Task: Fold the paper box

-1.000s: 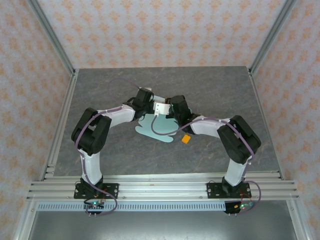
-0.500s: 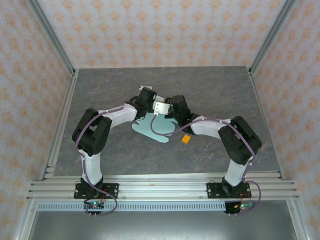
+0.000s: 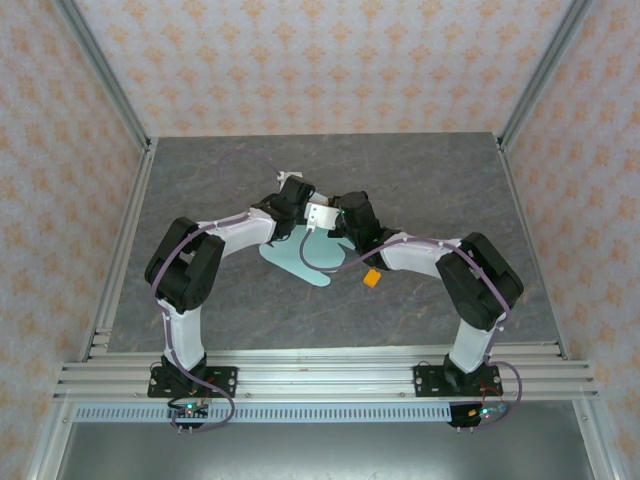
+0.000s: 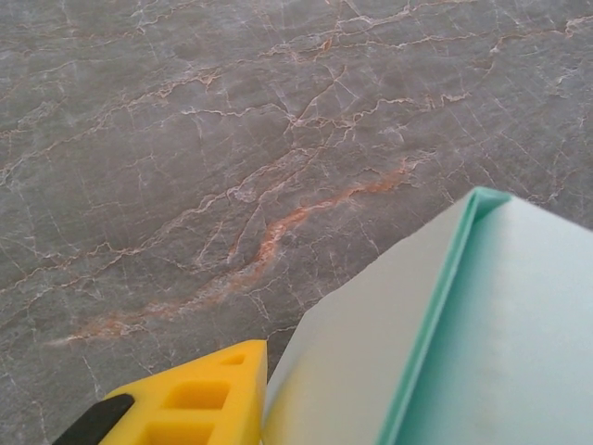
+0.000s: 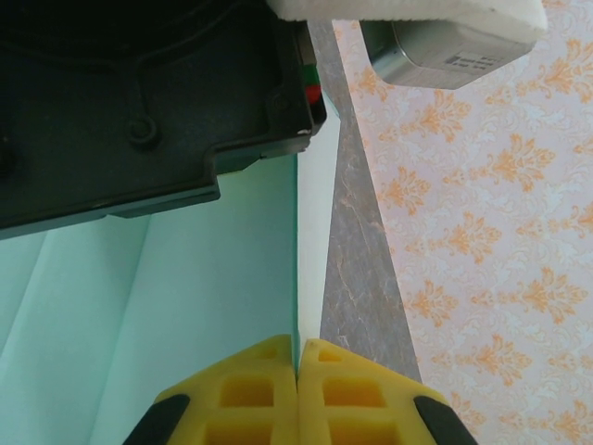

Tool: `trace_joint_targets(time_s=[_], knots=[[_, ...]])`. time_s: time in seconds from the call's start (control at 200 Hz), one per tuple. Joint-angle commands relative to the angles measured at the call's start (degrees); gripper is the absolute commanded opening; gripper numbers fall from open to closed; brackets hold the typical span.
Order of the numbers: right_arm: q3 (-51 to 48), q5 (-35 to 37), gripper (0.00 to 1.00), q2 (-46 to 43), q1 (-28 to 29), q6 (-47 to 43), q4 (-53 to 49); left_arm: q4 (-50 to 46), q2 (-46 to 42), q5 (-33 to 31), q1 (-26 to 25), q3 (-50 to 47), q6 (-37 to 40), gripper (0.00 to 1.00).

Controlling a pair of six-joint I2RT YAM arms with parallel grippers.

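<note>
Left claw [image 3: 296, 212]: over the sheet's far left part. One yellow finger [image 4: 190, 400] sits just beside a raised card panel. Apart or gripping, cannot tell.
Paper box [image 3: 300, 262]: mint die-cut sheet, mid counter [image 3: 430, 170], between the two claws. Its near lobe lies further left than a second ago.
Right claw [image 5: 297, 357]: pads together, apparently clamped on the card's edge.
Orange block [image 3: 371, 278]: just right of the sheet, unmoved.
Reading: sheet drawn leftward with one panel lifted. Fold begun, box not yet formed.

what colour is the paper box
Pale mint green; the paper box shows best in the right wrist view.
</note>
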Motion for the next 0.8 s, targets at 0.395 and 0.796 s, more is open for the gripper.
trace_joint_targets(time_s=[0.395, 0.796], knots=[[3.24, -2.94, 0.00, -2.95, -0.81, -0.94, -10.11, 0.52, 0.57, 8.89, 8.04, -0.05, 7.78, 0.38], [4.00, -2.90, 0.00, -2.42, -1.16, -1.38, -11.01, 4.38, -3.65, 15.00, 8.13, -3.49, 12.45, 0.45]])
